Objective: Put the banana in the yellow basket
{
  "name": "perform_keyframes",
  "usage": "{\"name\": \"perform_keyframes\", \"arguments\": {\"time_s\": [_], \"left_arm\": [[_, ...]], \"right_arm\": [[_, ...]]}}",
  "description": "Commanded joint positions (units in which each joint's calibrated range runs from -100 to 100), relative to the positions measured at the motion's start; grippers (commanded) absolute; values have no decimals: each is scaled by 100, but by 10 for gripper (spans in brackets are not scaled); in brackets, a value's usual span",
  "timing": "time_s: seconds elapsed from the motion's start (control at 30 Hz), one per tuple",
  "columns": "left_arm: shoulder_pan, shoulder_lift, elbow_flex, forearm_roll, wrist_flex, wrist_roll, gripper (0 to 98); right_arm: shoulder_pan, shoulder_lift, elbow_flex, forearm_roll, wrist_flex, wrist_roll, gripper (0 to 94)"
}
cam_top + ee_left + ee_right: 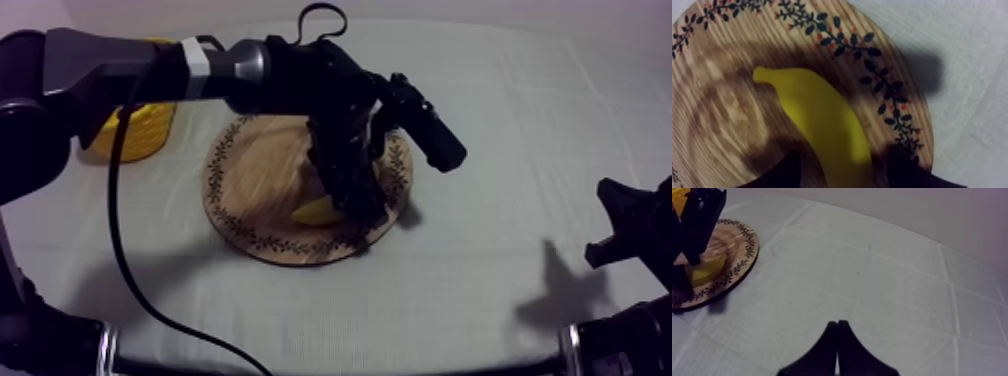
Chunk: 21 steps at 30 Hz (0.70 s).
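**A:** Where is the banana?

**B:** The banana [822, 125] lies on the round wooden board [250, 180], toward the side nearer the camera. The board's rim carries a ring of dark leaves with small red dots.

**A:** And the left gripper?

**B:** The left gripper [350, 205] is down over the board with its arm reaching in from the upper left. Its two black fingers [779, 172] are spread apart, one on each side of the banana, and a little gap shows on both sides, so it has hold of nothing.

**A:** The basket?

**B:** The yellow basket [140, 125] stands behind the left arm, beside the board on the grey-white worktop [480, 290].

**A:** The right gripper?

**B:** The right gripper [838, 338] is low at the right edge, well apart from the board. Its fingers are pressed together in a narrow wedge over bare cloth, holding nothing.
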Motion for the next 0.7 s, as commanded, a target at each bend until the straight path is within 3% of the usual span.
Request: {"name": "perform_keyframes", "arguments": {"time_s": [0.0, 0.3, 0.67], "left_arm": [[5, 55, -69, 1, 94, -41, 635], [34, 373, -451, -31, 516, -127, 625], [15, 434, -545, 10, 560, -307, 481]], "right_arm": [[0, 0, -3, 0, 3, 0, 3], [0, 0, -3, 0, 3, 0, 3], [0, 0, -3, 0, 3, 0, 3]]}}
